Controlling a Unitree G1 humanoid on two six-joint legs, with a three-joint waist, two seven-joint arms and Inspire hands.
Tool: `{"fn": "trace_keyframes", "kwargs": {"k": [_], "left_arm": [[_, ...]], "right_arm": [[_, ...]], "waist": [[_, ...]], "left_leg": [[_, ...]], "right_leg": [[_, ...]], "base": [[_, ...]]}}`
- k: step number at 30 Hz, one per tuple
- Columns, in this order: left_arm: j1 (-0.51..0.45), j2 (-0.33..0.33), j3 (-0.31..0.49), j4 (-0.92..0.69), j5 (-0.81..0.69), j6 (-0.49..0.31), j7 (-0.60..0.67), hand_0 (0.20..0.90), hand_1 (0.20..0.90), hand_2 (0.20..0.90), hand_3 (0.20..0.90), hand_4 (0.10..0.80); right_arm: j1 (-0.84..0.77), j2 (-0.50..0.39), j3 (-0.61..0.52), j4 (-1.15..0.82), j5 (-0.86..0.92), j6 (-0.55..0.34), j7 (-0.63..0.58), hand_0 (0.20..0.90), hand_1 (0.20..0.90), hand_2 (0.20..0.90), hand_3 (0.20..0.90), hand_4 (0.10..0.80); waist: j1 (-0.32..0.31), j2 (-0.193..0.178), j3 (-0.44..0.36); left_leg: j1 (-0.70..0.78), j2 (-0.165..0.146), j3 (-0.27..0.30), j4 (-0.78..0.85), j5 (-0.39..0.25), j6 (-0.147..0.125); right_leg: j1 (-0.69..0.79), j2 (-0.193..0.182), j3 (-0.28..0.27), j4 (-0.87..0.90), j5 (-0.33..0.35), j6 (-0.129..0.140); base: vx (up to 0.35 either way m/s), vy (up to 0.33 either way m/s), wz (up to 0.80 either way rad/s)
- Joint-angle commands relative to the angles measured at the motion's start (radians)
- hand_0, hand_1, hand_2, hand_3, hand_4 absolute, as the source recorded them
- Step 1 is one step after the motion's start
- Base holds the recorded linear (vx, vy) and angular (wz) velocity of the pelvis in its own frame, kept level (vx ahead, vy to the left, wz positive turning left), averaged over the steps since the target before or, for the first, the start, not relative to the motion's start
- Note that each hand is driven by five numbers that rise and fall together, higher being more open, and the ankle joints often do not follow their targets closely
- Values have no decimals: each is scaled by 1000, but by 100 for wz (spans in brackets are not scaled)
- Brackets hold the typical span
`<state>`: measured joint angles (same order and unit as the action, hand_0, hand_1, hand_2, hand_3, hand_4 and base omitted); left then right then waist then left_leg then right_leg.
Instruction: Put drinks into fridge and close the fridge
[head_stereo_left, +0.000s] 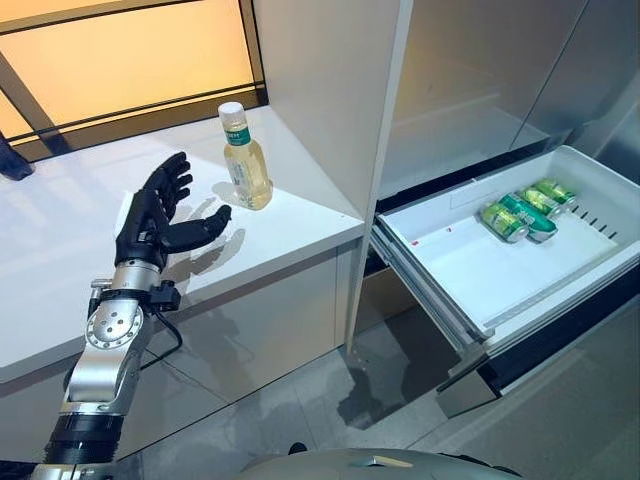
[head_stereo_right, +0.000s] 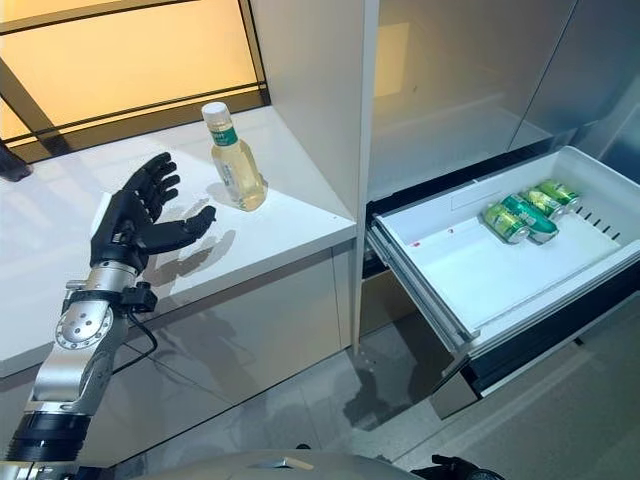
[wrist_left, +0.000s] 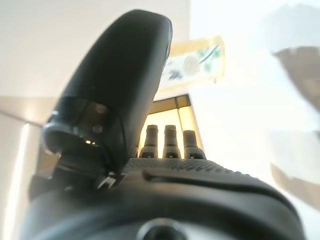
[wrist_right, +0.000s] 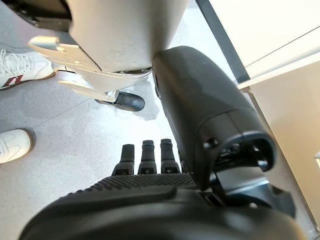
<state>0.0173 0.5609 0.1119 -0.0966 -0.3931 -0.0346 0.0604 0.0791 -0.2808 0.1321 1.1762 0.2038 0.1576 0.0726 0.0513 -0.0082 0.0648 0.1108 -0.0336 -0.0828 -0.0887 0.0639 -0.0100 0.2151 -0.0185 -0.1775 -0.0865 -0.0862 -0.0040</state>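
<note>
A clear bottle (head_stereo_left: 246, 160) of pale yellow drink with a white cap and green label stands upright on the white counter (head_stereo_left: 60, 240), near the cabinet wall. My left hand (head_stereo_left: 150, 215) is open, fingers straight, held just left of the bottle and apart from it; it also shows in the left wrist view (wrist_left: 120, 100). Green cans (head_stereo_left: 525, 212) lie at the back of the open white fridge drawer (head_stereo_left: 470, 280). My right hand (wrist_right: 210, 115) hangs open over the floor, holding nothing.
A white cabinet wall (head_stereo_left: 330, 90) stands between the counter and the fridge (head_stereo_left: 480, 70). The pulled-out drawer juts over the grey floor (head_stereo_left: 330, 400). A person's white shoes (wrist_right: 20, 75) stand on the floor near my right hand.
</note>
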Motion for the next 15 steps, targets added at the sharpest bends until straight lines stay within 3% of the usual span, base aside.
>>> {"fn": "trace_keyframes", "kwargs": {"k": [1,15], "left_arm": [[-181,70,35,-46,-24,-62,2,900,900,900,900,800],[-250,45,-18,-6,-62,-21,53,900,900,900,900,800]], "right_arm": [[-15,10,28,-10,-20,9,5,900,900,900,900,800],[-27,12,52,-7,-15,20,0,900,900,900,900,800]], "waist": [[3,14,-14],[-14,12,-17]], "left_leg": [[21,-21,-19,1,-94,22],[31,-20,-9,2,-98,25]], "right_leg": [[-67,1,44,22,66,59],[-65,3,56,25,65,59]], "base": [[0,0,0],[11,-2,-1]]}}
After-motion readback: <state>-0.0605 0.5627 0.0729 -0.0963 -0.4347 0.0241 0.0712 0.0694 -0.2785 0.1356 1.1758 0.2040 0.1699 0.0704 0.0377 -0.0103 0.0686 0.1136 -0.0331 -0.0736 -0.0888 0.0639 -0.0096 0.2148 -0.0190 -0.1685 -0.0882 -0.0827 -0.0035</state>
